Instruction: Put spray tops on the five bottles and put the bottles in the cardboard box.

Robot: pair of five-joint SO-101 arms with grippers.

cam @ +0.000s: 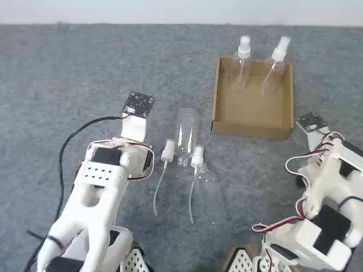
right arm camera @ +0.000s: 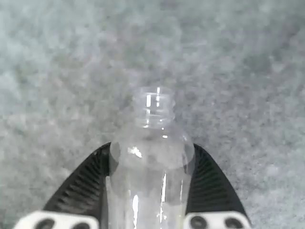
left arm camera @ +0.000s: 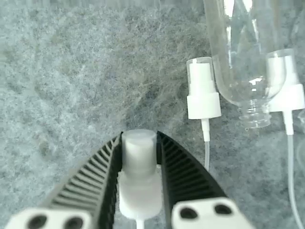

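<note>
My left gripper (left arm camera: 139, 138) is shut on a white spray top (left arm camera: 139, 160), held just above the grey carpet. Beside it lie a second spray top (left arm camera: 203, 98) with its tube, an uncapped clear bottle (left arm camera: 240, 57) on its side, and a third spray top (left arm camera: 287, 90). My right gripper (right arm camera: 151, 149) is shut on another clear bottle (right arm camera: 153, 117) whose neck is bare. From above, the cardboard box (cam: 252, 127) at the back right holds two capped bottles (cam: 243, 65), (cam: 275, 68). One more clear bottle (cam: 209, 195) lies in the middle.
The left arm (cam: 105, 175) stands at the front left, the right arm (cam: 329, 187) at the front right, below the box. Loose tops (cam: 168, 150), (cam: 197, 155) and the lying bottle (cam: 186, 133) sit between the arms. Grey carpet covers the table.
</note>
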